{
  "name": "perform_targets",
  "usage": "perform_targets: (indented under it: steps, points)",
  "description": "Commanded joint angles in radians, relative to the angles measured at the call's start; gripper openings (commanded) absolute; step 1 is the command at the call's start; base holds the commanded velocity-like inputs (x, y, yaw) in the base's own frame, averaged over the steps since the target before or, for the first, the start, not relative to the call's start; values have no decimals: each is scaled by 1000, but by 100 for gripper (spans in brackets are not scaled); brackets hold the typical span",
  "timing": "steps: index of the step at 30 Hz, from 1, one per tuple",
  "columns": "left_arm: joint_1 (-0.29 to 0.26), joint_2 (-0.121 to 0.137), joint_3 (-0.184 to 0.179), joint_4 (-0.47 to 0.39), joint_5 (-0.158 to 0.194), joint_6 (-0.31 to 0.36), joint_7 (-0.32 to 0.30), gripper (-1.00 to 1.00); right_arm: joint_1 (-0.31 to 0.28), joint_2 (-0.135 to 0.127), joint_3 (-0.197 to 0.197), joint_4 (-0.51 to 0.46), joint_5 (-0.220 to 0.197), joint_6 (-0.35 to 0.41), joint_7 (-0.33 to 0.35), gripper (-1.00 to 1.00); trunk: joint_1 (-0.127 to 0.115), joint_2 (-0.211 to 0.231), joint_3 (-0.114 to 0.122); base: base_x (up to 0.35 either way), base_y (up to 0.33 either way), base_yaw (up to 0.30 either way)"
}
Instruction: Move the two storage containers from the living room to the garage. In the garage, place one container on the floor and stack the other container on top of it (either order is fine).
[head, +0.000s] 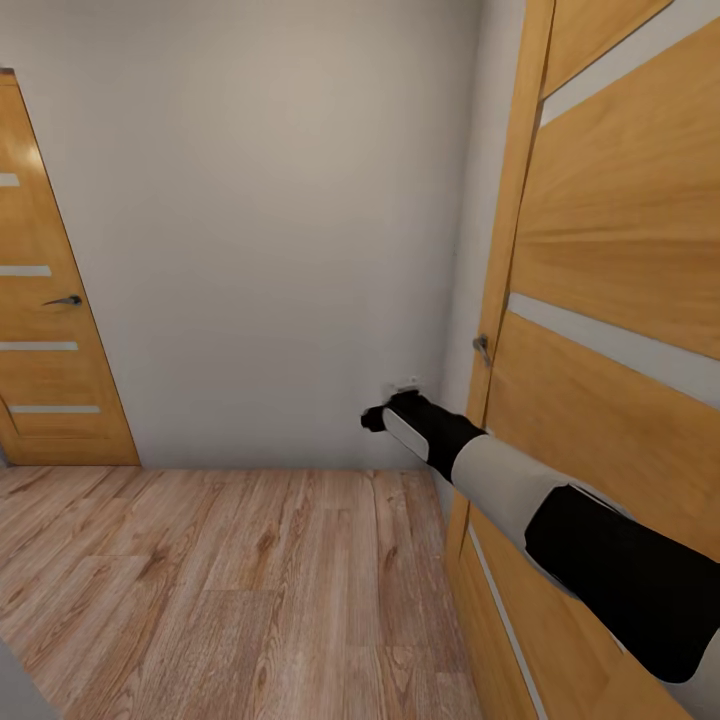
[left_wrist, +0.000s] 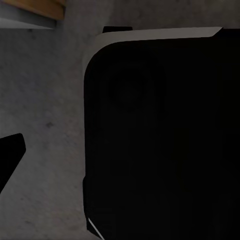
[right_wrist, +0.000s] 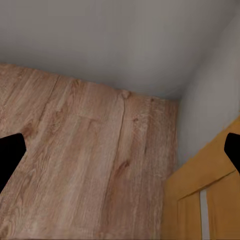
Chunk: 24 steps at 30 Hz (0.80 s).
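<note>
Transit is being shown here rather than handling: a corner of a corridor is being faced, with a pale wall (head: 270, 220) ahead, a light wood plank floor (head: 220, 590) below, one wooden door (head: 45, 320) at the far left and a second wooden door (head: 620, 330) close along the right side.

The right arm (head: 520, 490) is being held out forward beside that near door, its right gripper (head: 385, 418) ending close to the wall and just under the door's handle (head: 482, 346). In the right wrist view the two dark fingertips (right_wrist: 10, 155) are being seen at opposite edges with bare floor between them, so the pincer is judged released and empty. In the left wrist view one dark fingertip (left_wrist: 11, 152) is being seen over grey speckled ground beside a black body panel (left_wrist: 160, 135); whether the left pincer is released or clenched cannot be told.

No storage container is being seen in these pictures, so where the two bins are cannot be told.

Trouble is being risked mainly by the outstretched arm: if the base is turned or driven on, the door, its handle or the wall could be struck.
</note>
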Motion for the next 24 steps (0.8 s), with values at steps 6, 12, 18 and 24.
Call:
perform_targets:
  steps: [6,12,18,24]
  points:
    - [0,0,1,-2,1,-2,-1,100,0,0,10,-9,-23,-37,64,100,0,-1,-1,0,0,0]
    - [0,1,1,-2,1,-2,-2,100,0,0,11,-11,-25,-41,73,100,0,-1,-1,0,0,0]
    - [0,0,1,-2,1,-2,-3,100,3,0,10,-11,-23,-42,74,100,0,-1,-1,0,0,0]
    - [0,0,1,-2,1,-2,-3,100,45,0,9,-10,-17,-44,74,100,0,-1,-1,0,0,0]
